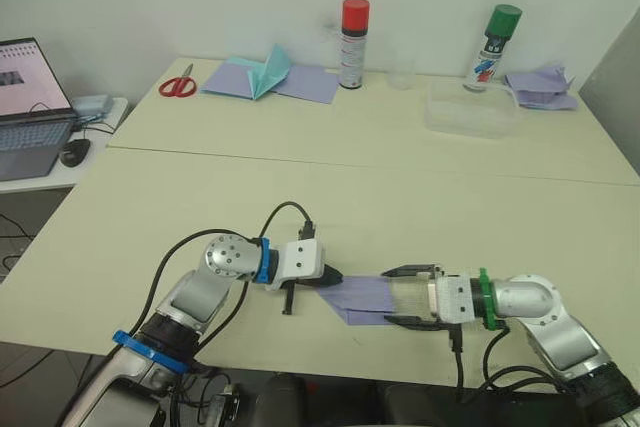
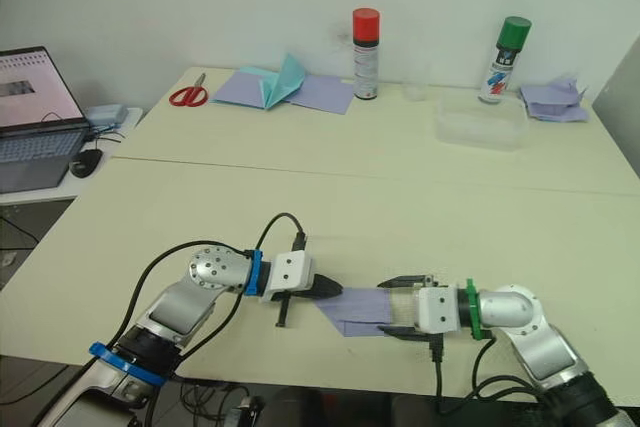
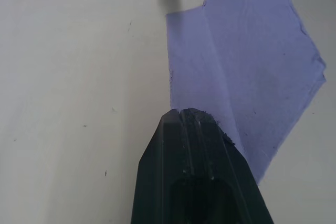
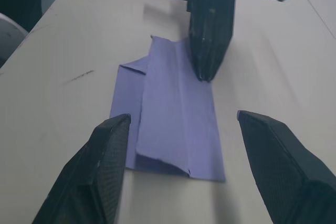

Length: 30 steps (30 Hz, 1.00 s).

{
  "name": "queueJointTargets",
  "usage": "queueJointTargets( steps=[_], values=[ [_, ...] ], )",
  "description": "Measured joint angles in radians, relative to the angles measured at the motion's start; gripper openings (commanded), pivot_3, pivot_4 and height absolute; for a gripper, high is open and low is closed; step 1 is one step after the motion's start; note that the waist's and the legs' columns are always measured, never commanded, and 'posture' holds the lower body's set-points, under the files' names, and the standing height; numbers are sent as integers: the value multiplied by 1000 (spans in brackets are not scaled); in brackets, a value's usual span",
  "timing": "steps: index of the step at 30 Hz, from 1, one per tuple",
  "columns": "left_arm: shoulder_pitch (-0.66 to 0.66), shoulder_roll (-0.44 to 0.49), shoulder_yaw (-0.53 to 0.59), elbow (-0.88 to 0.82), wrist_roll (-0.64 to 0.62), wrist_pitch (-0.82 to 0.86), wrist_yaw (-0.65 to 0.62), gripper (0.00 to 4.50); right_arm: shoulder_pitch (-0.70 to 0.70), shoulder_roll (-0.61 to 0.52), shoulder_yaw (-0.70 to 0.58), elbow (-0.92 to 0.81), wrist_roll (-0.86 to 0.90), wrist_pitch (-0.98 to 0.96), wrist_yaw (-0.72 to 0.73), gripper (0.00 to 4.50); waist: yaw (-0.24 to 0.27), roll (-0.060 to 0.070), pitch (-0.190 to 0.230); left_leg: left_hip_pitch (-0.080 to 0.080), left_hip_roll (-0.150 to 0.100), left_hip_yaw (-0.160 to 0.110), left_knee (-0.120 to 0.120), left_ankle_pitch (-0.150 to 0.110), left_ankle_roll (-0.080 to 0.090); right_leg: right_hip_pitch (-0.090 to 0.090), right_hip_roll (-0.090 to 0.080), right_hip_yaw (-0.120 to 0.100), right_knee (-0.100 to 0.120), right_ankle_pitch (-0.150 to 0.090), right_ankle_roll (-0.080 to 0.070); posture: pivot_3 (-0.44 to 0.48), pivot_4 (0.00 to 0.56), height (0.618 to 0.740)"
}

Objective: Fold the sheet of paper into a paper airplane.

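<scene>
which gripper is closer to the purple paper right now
Left. The left gripper, shut, presses its tip on the paper. The right gripper is open, fingers straddling the paper's other end without touching.

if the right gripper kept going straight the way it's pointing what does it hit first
Most likely the sheet of paper, which lies flat on the table between the open fingers of the right gripper. Beyond it, the left gripper is shut and pressing on the paper's far end, so that would be next.

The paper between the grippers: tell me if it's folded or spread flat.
Folded. The paper lies on the table as a narrow strip with layered flaps and creases along it. The left gripper, shut, presses its far end; the right gripper is open.
</scene>
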Motion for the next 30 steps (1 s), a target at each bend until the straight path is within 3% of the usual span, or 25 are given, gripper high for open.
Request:
queueJointTargets(
  steps=[8,23,26,30],
  values=[
    [-4,0,-2,23,0,-19,-2,43,-34,46,37,25,-3,-34,-4,3381,-1,0,0,12,1,1,-2,0,0,11,0,1,0,-1,0,0,150,740],
    [-13,4,-2,44,-1,-45,-49,43,-100,163,105,109,-45,-37,-45,3381,-6,0,0,13,2,1,-3,0,0,11,0,1,0,-2,-2,0,150,740],
    [-27,-1,-3,68,-1,-62,-59,0,-111,196,110,111,-37,1,-45,2820,-6,0,0,13,2,1,-3,0,0,11,0,0,0,-2,-2,0,150,740],
    [-37,-9,-3,95,0,-87,-68,0,-140,227,110,118,-7,65,-45,1377,-5,0,0,13,1,1,-3,0,0,11,0,0,0,-2,-2,0,150,740]
  ],
)
